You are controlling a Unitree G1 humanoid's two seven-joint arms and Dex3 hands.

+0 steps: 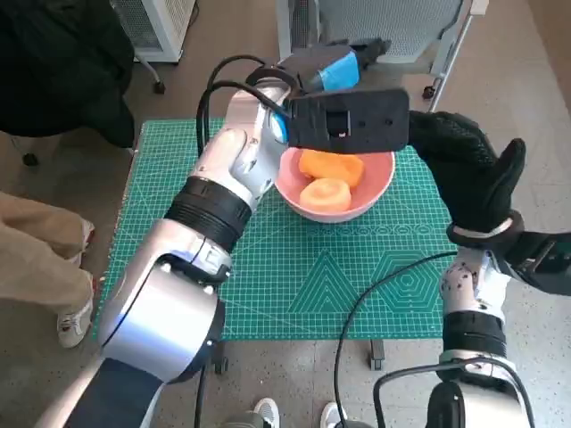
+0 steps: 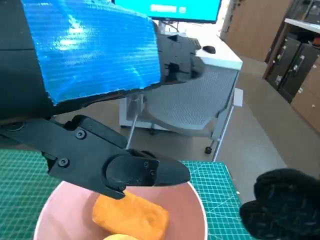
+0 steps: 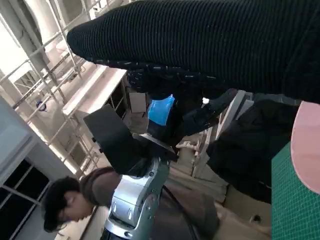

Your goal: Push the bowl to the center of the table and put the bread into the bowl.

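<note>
The pink bowl [image 1: 378, 184] stands on the green cutting mat [image 1: 294, 276], toward its far side. Two orange pieces of bread lie in it: a chunky piece [image 1: 332, 166] and a round piece [image 1: 325, 193]. My left hand [image 1: 335, 70], blue-taped, hovers over the bowl's far rim and holds nothing. In the left wrist view its black fingers [image 2: 135, 170] reach above the bread [image 2: 131, 216] in the bowl [image 2: 189, 210]. My right hand [image 1: 468, 174], gloved and with its fingers apart, stands just right of the bowl, empty.
A person's legs and shoe [image 1: 40, 254] are at the table's left edge. A mesh chair [image 1: 384, 27] and a white unit [image 1: 161, 22] stand beyond the far edge. A person [image 3: 65, 202] shows in the right wrist view. Cables [image 1: 375, 294] hang over the mat's near edge.
</note>
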